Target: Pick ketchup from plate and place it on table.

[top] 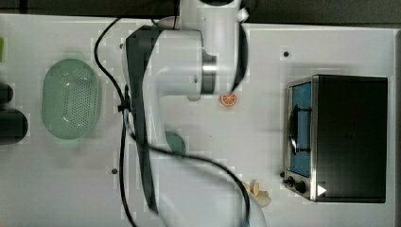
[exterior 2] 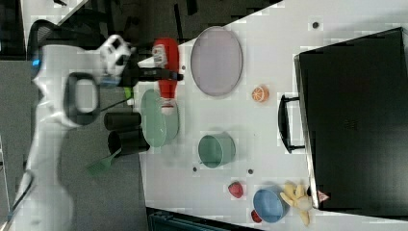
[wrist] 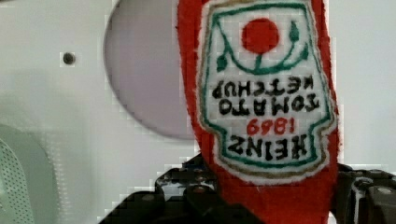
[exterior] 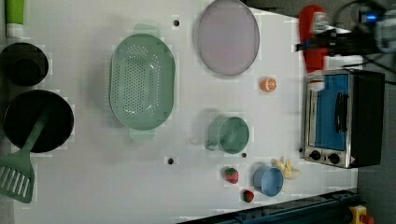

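Note:
The ketchup [wrist: 266, 93] is a red plush bottle with a white "Tomato Ketchup" label and a white cap [exterior: 316, 85]. My gripper [exterior: 325, 40] is shut on the ketchup [exterior: 312, 28] around its middle and holds it in the air, off the plate. In the right view the gripper [exterior 2: 156, 74] crosses the bottle [exterior 2: 166, 57] to the right view's left of the plate [exterior 2: 216, 60]. The pale mauve plate [exterior: 227, 37] lies bare on the white table [exterior: 84, 177]. In the wrist view the plate [wrist: 144, 79] shows behind the bottle, and dark fingers [wrist: 187, 196] grip its lower part.
A green perforated basket [exterior: 141, 81], a teal cup [exterior: 231, 134], an orange slice [exterior: 268, 84], two strawberry pieces [exterior: 230, 175], a blue bowl [exterior: 268, 180] and a banana piece [exterior: 287, 168] lie on the table. A toaster oven [exterior: 343, 123] stands at the left view's right. Black pots [exterior: 37, 119] and a spatula [exterior: 16, 175] are at the left view's left.

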`<action>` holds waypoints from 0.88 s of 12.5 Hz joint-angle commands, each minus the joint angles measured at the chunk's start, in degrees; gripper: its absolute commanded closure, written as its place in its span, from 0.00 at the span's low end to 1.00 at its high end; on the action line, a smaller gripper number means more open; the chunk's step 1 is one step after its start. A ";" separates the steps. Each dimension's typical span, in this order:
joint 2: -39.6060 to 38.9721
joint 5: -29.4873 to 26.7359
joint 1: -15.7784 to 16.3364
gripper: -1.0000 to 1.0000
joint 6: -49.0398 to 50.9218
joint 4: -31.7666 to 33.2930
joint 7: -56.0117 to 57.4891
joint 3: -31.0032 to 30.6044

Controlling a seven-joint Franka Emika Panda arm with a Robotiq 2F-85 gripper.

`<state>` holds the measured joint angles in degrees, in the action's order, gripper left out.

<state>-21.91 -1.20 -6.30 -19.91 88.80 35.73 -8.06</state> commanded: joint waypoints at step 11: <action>11.02 -0.05 -2.68 0.38 -18.12 36.00 -2.12 4.52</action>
<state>-11.65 -1.00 -9.30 -36.79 123.88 35.70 -3.35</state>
